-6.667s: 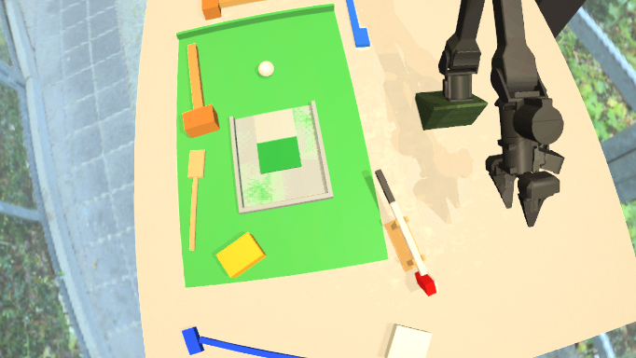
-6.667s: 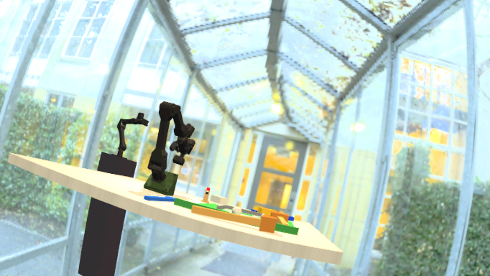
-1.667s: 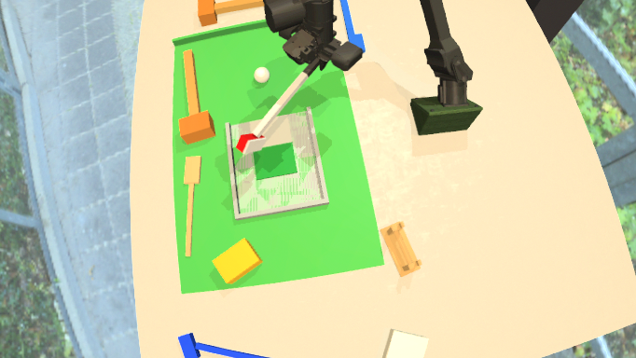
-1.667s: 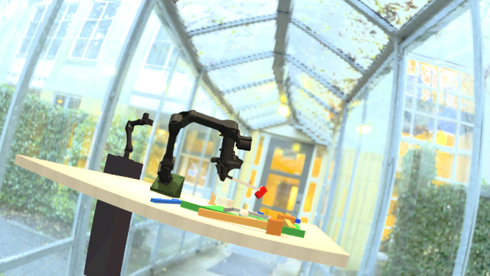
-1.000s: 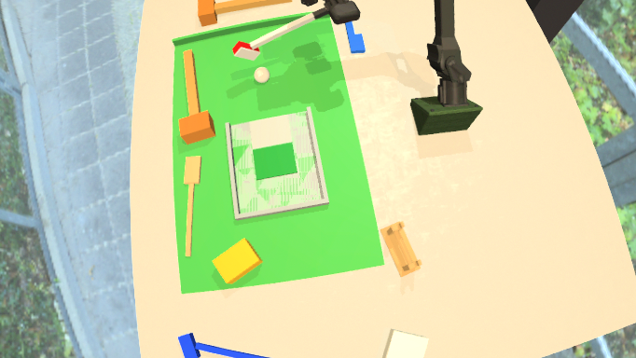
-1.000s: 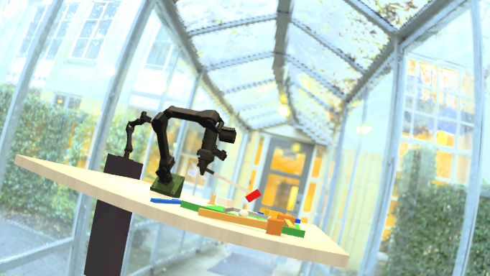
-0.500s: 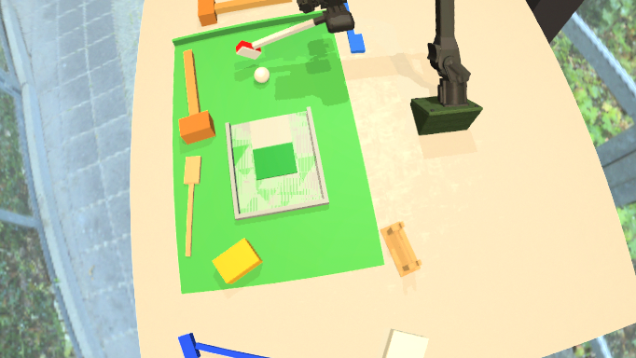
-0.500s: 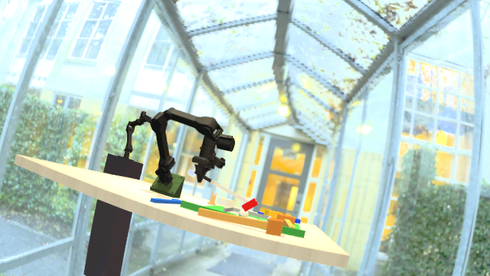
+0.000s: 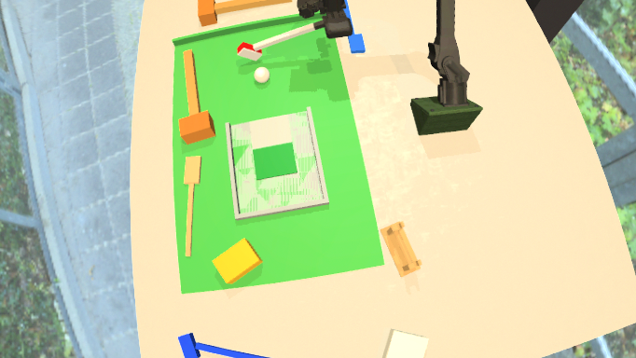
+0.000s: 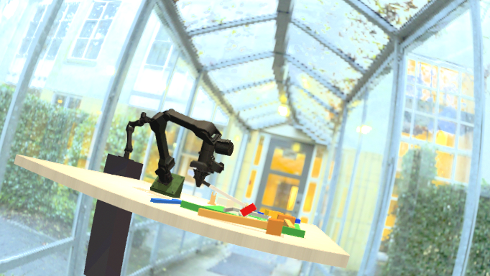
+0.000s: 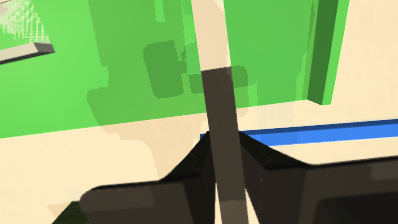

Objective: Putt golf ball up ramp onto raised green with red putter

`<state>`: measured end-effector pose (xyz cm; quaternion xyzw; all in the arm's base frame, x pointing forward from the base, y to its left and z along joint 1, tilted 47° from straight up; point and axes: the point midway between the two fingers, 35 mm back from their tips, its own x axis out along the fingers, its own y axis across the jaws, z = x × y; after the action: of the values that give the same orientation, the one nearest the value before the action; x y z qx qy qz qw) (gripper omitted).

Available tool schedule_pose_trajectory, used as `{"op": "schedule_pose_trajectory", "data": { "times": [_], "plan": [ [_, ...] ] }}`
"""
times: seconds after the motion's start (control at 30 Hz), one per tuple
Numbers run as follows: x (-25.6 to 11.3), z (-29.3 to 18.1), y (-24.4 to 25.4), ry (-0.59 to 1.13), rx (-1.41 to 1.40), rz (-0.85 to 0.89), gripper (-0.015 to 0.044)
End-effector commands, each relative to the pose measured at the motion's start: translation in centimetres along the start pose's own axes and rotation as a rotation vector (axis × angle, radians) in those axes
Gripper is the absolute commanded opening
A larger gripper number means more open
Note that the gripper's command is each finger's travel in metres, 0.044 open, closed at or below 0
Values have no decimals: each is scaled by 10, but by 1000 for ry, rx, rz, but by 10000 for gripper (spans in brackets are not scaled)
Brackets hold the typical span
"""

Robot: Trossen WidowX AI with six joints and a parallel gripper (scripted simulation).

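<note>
The red putter has a red head with a pale face [image 9: 249, 52] [image 10: 248, 209] and a white shaft [image 9: 286, 38] [image 11: 212, 35]. My gripper [image 9: 324, 24] [image 10: 201, 182] [image 11: 220, 134] is shut on its dark handle. The head hangs over the far end of the green mat [image 9: 326, 238] [image 11: 50, 100], seemingly above its surface. The white golf ball [image 9: 261, 75] is on the mat, between the putter head and the ramp [image 9: 270, 131]. The raised green [image 9: 275, 160] is a darker square inside grey walls, at the top of the ramp. The ball cannot be made out in the exterior view or the wrist view.
A green rail [image 9: 242, 29] [image 11: 325, 50] edges the mat's far end. An orange mallet [image 9: 197, 127], a tan club [image 9: 192, 170] and a yellow block [image 9: 236, 261] lie on the mat. A wooden stand [image 9: 402, 252] and a blue club [image 9: 356, 43] [image 11: 325, 135] are beside it.
</note>
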<state>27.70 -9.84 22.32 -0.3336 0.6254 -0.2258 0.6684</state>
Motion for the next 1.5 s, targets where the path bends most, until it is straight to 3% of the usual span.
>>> {"op": "schedule_pose_trajectory", "data": {
  "times": [0.0, 1.2, 1.47],
  "plan": [
    [7, 0, 0, -5, -2, 0, 0],
    [16, -1, -27, 2, -5, -3, 0],
    [17, 8, 50, -1, -4, 17, 0]
  ]
}}
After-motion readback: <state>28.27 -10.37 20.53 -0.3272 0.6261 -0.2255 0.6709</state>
